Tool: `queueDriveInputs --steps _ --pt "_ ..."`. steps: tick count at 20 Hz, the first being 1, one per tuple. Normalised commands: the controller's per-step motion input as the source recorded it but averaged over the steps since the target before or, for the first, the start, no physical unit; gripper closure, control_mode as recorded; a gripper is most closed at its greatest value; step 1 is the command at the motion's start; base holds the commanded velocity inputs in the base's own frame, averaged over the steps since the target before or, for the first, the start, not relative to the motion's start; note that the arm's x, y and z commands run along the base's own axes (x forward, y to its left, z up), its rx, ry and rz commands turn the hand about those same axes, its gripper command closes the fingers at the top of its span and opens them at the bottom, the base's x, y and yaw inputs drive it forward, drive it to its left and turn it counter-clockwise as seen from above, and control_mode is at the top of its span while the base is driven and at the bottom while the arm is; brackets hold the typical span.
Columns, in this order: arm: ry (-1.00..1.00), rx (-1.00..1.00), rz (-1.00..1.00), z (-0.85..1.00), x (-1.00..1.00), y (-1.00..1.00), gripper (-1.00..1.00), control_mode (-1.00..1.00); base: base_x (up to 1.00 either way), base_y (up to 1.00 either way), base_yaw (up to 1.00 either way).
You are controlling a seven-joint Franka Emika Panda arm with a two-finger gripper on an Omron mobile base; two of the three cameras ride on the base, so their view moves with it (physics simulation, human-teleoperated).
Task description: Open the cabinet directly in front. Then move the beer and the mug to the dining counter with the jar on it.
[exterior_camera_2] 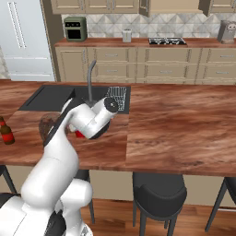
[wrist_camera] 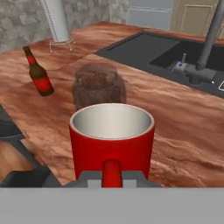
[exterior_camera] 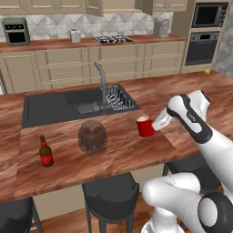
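My gripper [exterior_camera: 155, 124] is shut on the side handle of the red mug [exterior_camera: 145, 126], which stands upright low over the dining counter [exterior_camera: 127, 154], to the right of the jar [exterior_camera: 92, 135]. I cannot tell whether the mug's base touches the wood. In the hand view the mug [wrist_camera: 112, 140] sits right in front of the gripper [wrist_camera: 111, 176], with the jar [wrist_camera: 98, 85] just behind it. The beer [exterior_camera: 45, 152] stands upright on the counter left of the jar. The cabinet [exterior_camera: 93, 6] on the far wall is cut off at the top edge, one door swung out.
The dark sink [exterior_camera: 59, 107] and curved tap [exterior_camera: 102, 82] lie behind the jar. A paper-towel roll [wrist_camera: 56, 19] stands at the counter's far end. Black stools [exterior_camera: 111, 195] sit under the near edge. A small yellow fruit [exterior_camera: 207, 71] lies at the right.
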Motion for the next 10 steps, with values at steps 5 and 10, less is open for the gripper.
queueDriveInputs --steps 5,10 --pt "-0.03 0.33 0.0 -0.28 0.0 0.0 1.0 -1.0 0.0 0.0 0.0" --pt "0.0 0.0 0.0 0.0 0.01 0.0 1.0 -1.0 0.0 0.0 0.0"
